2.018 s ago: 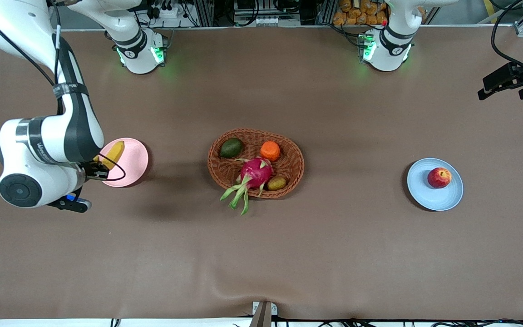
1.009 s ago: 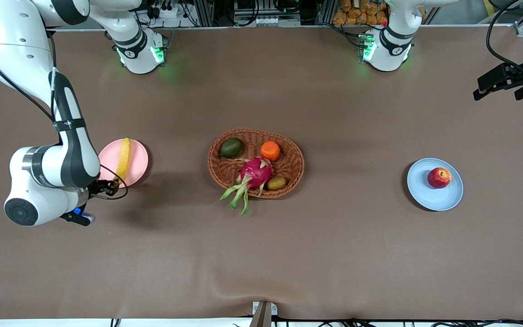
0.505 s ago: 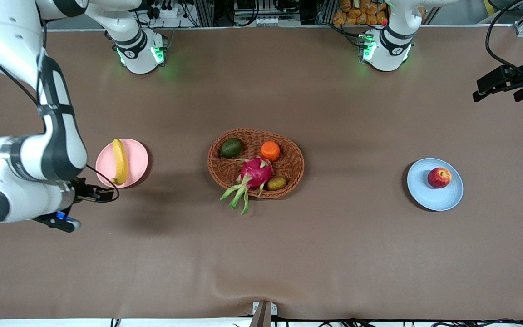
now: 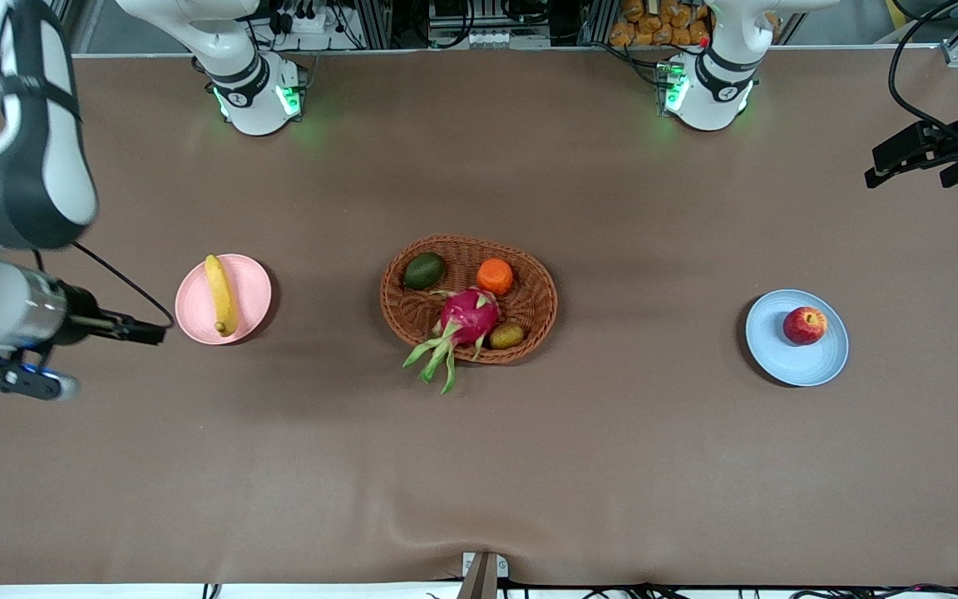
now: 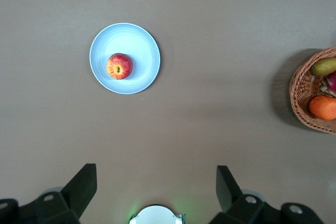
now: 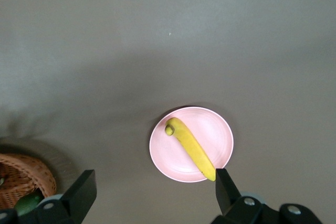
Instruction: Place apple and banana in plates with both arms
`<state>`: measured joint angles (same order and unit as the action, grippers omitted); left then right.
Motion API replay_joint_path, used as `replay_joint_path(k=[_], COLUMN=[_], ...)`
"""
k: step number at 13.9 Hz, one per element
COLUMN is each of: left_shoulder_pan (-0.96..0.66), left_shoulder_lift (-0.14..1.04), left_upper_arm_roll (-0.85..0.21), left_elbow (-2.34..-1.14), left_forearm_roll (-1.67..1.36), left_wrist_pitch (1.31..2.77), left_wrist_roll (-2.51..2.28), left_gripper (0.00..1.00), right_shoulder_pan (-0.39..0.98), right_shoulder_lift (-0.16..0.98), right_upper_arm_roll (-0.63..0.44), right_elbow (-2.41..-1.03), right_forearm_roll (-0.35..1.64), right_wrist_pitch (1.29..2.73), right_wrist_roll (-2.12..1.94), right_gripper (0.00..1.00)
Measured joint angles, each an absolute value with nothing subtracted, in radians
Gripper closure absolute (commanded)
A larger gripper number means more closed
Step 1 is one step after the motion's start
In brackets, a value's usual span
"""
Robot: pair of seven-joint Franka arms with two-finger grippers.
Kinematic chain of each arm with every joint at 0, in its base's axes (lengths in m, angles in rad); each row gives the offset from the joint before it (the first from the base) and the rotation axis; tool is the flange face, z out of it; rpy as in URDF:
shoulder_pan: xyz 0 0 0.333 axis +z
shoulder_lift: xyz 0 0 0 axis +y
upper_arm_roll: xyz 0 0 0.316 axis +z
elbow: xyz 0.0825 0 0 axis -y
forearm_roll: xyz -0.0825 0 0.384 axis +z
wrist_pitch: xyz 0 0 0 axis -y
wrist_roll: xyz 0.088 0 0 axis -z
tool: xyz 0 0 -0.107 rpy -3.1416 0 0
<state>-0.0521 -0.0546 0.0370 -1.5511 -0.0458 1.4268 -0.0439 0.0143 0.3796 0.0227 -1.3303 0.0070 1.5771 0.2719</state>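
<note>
From the front, the banana (image 4: 220, 294) lies on the pink plate (image 4: 250, 293) toward the right arm's end of the counter (image 4: 479, 466), and the apple (image 4: 804, 324) sits on the blue plate (image 4: 787, 353) toward the left arm's end; a wicker basket (image 4: 539, 293) of fruit stands between them. The right gripper (image 4: 142, 333) hangs over bare counter beside the pink plate, and the left gripper (image 4: 920, 158) over the counter's end. In the left wrist view, the left gripper's fingers (image 5: 84, 182) are spread wide and empty. In the right wrist view, the right gripper's fingers (image 6: 84, 188) are likewise wide, holding nothing.
</note>
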Motion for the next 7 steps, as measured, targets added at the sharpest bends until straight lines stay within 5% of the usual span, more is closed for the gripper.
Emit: replay_joint_path(k=[7], left_shoulder_pan=[-0.052], left_shoulder_lift=[-0.054], left_upper_arm_roll=[0.037], left_elbow=[-1.551], left_forearm_roll=[-0.046], left_wrist_pitch=[1.427], left_wrist_roll=[-0.044], left_gripper=[0.00], right_shoulder_pan=[0.007], right_shoulder_lift=[0.292], right_upper_arm_roll=[0.013], right_elbow=[-1.347], right_forearm_roll=[0.007], right_wrist_pitch=[1.567], right_wrist_roll=[0.247], right_gripper=[0.00])
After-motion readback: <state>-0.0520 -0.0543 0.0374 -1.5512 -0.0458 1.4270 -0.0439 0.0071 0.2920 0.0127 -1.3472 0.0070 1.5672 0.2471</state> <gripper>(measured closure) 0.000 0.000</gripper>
